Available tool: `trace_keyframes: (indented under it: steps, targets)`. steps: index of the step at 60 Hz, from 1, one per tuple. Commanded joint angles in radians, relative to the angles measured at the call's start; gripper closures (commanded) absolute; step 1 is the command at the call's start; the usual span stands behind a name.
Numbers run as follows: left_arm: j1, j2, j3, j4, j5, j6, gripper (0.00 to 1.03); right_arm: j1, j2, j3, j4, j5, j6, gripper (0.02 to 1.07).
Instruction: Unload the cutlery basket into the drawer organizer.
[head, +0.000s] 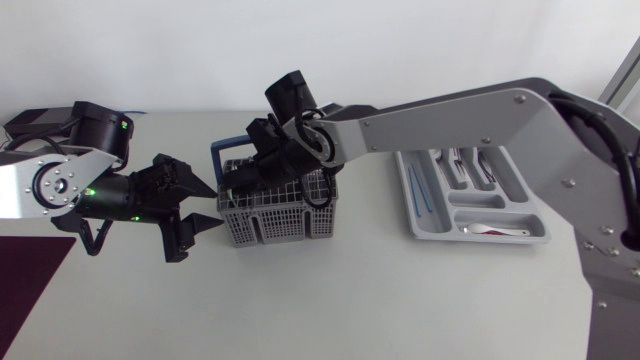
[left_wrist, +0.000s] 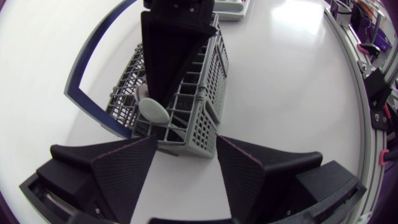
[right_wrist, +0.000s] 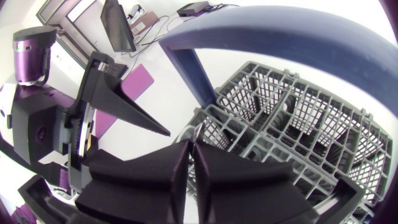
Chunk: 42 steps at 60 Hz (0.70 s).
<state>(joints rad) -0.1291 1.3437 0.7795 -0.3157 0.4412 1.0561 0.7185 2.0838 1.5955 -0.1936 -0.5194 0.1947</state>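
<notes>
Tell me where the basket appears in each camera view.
Head view: basket mid-table, left of the organizer.
Left wrist view: basket just ahead of the open left gripper.
Right wrist view: basket under and ahead of the right gripper.
Shared landmark: the basket's blue handle, seen in all three views.
</notes>
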Motion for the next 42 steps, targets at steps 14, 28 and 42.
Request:
trace_keyframes:
  steps: [14,28,42]
  targets:
    - [-0.018,0.002,-0.019,0.001,0.011,0.008,0.23,0.001,-0.087,-0.060,0.011,0.010,-0.008,1.01]
    - [-0.033,0.002,-0.009,0.000,0.008,-0.001,0.23,-0.013,-0.154,-0.077,0.005,0.010,-0.008,1.01]
    - [-0.041,0.005,-0.002,0.000,0.005,-0.008,0.23,-0.044,-0.260,-0.085,-0.032,-0.053,0.000,1.01]
